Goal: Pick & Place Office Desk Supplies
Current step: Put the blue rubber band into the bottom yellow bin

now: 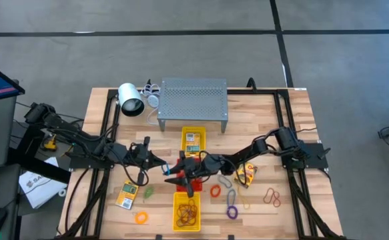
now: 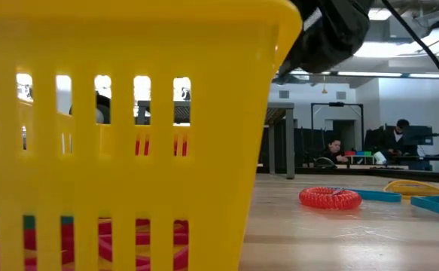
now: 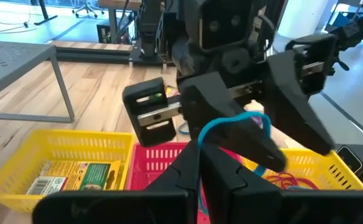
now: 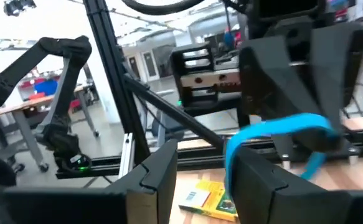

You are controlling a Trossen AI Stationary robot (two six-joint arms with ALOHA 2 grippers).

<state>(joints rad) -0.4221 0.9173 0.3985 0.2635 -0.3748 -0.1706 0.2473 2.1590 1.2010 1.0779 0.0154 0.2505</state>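
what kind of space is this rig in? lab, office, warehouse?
Most likely a robotics lab or workshop. Another robot arm stands at a bench beyond the table, people sit at workstations along the far wall, and the wooden table stands on bare concrete floor.

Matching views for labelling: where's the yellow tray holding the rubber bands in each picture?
High view: yellow tray at bottom centre, by the table's near edge.
Low view: its wall fills the left foreground.
Left wrist view: right side, red bands inside.
Right wrist view: not in it.
Shared landmark: the red tray next to it, seen through the slots in the low view.
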